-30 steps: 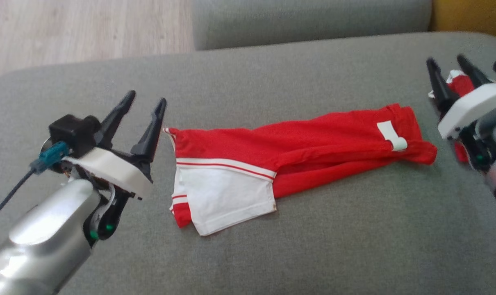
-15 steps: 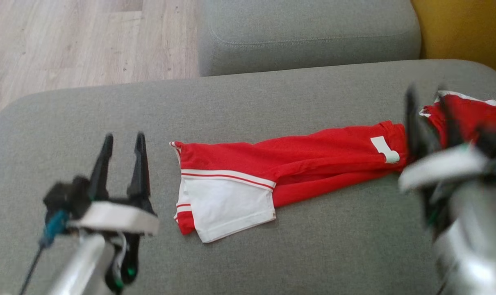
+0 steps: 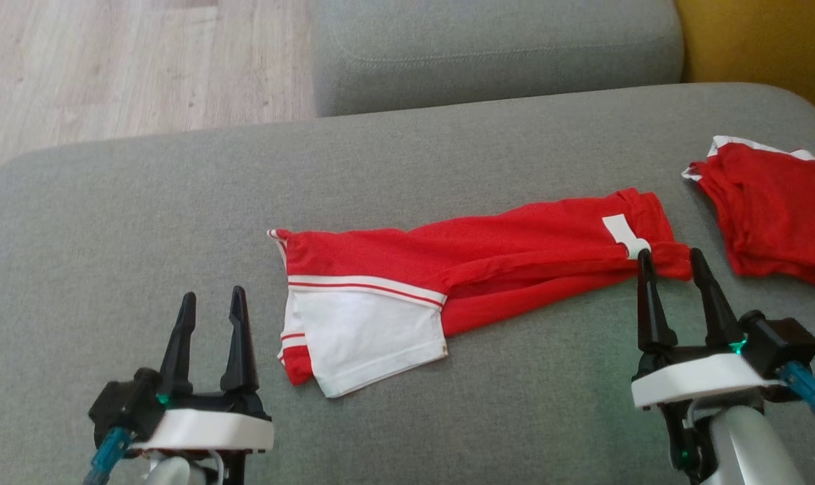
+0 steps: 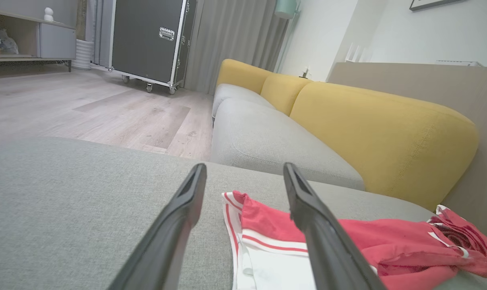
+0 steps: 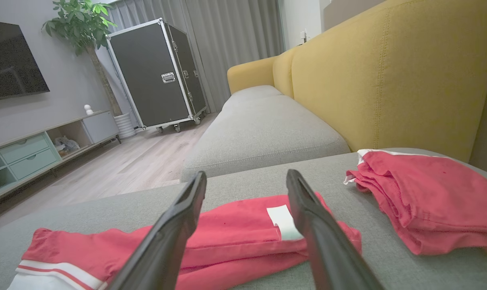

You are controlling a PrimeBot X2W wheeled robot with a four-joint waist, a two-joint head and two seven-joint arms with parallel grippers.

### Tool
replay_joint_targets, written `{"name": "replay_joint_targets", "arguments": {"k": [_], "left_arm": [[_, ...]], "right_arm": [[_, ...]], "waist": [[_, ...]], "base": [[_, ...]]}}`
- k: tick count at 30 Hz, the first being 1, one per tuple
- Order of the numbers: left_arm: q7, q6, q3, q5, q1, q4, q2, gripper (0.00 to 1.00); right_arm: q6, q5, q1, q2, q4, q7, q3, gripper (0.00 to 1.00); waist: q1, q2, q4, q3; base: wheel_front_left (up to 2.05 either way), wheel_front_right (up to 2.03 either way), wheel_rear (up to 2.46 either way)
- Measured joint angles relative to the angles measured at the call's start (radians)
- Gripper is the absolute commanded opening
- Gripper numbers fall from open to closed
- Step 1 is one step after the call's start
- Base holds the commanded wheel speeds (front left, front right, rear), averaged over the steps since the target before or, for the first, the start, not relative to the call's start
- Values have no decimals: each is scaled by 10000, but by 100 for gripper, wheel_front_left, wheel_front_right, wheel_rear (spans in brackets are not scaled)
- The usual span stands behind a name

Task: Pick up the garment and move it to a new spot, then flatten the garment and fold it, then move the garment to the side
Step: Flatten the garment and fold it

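A red garment (image 3: 488,259) with white panels and a white label lies stretched across the grey sofa cushion (image 3: 145,222), folded lengthwise; it also shows as the garment (image 4: 267,237) and the garment (image 5: 235,237) in the wrist views. My left gripper (image 3: 212,303) stands open at the lower left, a little to the left of the garment's white end and clear of it. Near the garment's right end, my right gripper (image 3: 670,259) is open, fingertips just in front of the cloth. Nothing lies between either pair of fingers.
A second folded red garment (image 3: 771,212) lies at the cushion's far right; it appears again as the red pile (image 5: 424,201). Behind are another grey seat cushion (image 3: 495,50), a yellow backrest (image 5: 388,76), wooden floor (image 3: 111,67) and a black wheeled case (image 5: 159,72).
My left arm has drawn back toward the near edge of the cushion, and my right arm has moved from the second red garment to the first garment's right end. The head camera has shifted too. The garment lies as it did.
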Motion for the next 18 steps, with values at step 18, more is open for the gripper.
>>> {"name": "replay_joint_targets", "arguments": {"k": [18], "left_arm": [[0, -587, -111, 715, -1298, 535, -405, 100]], "right_arm": [[0, -2155, -3289, 23, 3582, 393, -3526, 100]], "waist": [[3, 0, 655, 1533]], "base": [[0, 0, 0]]}}
